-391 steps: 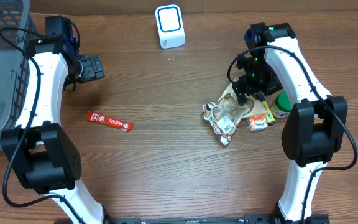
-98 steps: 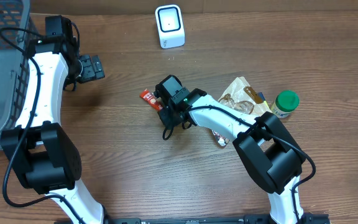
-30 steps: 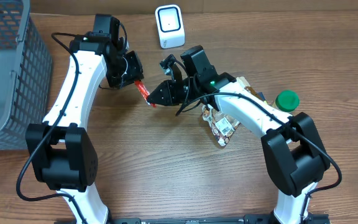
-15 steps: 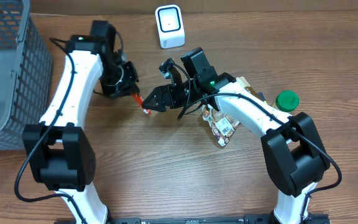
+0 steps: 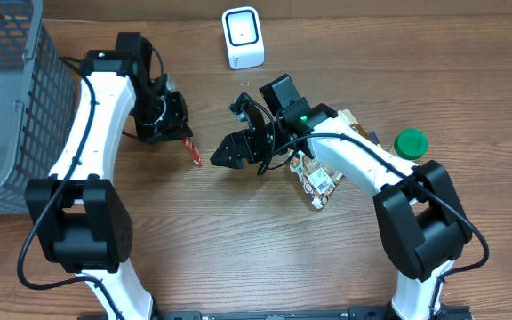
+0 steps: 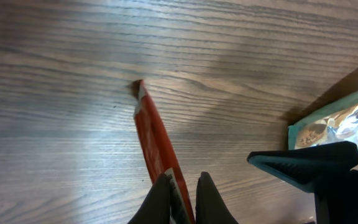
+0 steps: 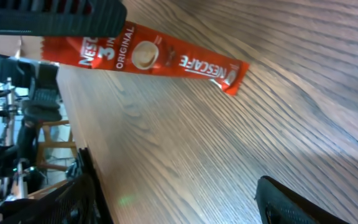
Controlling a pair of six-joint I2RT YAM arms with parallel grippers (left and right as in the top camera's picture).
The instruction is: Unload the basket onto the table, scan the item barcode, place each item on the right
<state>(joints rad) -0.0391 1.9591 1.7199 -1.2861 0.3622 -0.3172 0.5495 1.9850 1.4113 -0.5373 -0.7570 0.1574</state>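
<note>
Sachet (image 5: 189,150) leftward, off right end effector (image 5: 225,153)

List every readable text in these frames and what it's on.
"NESCAFE": red coffee sachet, right wrist view.
"ORIGINAL": same sachet.
"3 IN": same sachet, remainder hidden.
Print on the snack packets is too small to read.
No legible text on the scanner.
</note>
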